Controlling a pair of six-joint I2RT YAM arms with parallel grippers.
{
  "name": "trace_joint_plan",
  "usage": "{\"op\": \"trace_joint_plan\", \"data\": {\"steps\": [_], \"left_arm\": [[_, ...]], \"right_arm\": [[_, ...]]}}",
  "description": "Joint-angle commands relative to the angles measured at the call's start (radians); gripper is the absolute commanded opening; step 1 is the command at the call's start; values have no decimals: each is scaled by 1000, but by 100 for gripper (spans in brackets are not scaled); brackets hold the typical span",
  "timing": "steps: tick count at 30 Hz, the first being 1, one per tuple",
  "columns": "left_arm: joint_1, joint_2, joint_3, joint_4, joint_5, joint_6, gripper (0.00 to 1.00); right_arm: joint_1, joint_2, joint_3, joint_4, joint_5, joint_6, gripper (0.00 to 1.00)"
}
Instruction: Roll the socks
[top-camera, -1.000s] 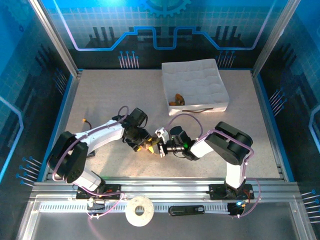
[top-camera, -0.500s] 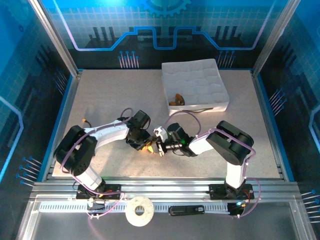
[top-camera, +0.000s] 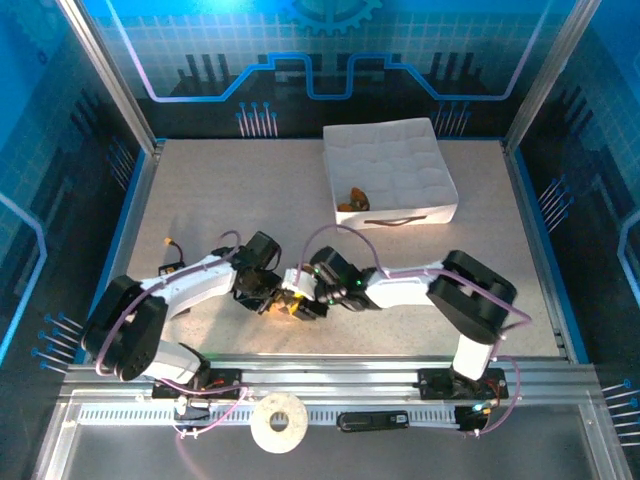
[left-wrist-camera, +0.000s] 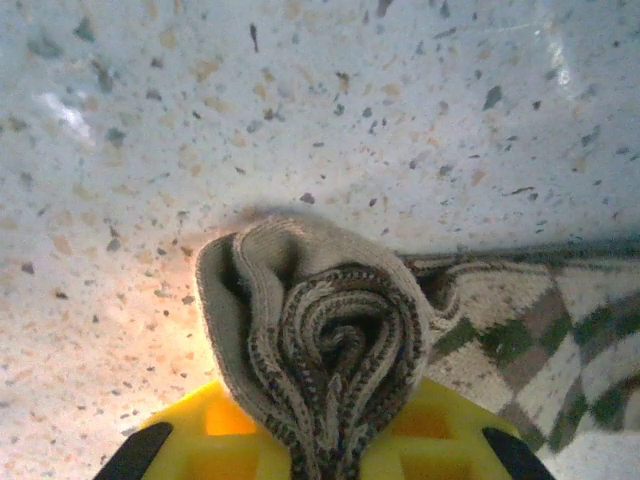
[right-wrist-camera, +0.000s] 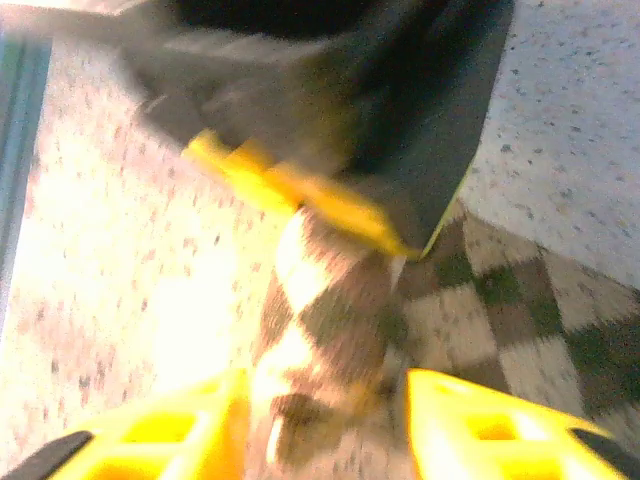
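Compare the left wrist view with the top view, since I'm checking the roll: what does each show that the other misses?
Left wrist: the sock close up, its rolled end's spiral layers pinched between the left fingers, flat argyle part trailing right. Top: the left arm, the right arm, the white box, a tape roll. Both: the speckled table and the sock, tiny from above.

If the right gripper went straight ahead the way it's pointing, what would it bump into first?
The rolled end of the argyle sock, right between the open fingers of the right gripper. Just behind it, probably, comes the left gripper, pinching that roll.
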Motion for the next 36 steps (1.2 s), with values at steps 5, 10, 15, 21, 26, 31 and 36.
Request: {"op": "trace_joint_plan", "data": {"steps": [5, 10, 15, 21, 26, 31, 36], "left_arm": [[-42, 218, 127, -308, -45, -35, 0], [-42, 276, 178, -330, -42, -8, 0], [-38, 319, 218, -337, -28, 20, 0], [-35, 332, 245, -337, -9, 47, 0], [-28, 305, 233, -323, 12, 49, 1], [2, 225, 213, -288, 18, 45, 34], [50, 128, 247, -337, -20, 69, 74]], "right_arm": [[167, -134, -144, 209, 443, 54, 51], [240, -67, -99, 236, 560, 65, 52], [248, 21, -40, 216, 589, 66, 51], [247, 107, 23, 158, 684, 96, 45], [243, 137, 60, 97, 715, 123, 21], [230, 149, 66, -9, 673, 202, 0], [177, 128, -9, -52, 517, 333, 0]]}}
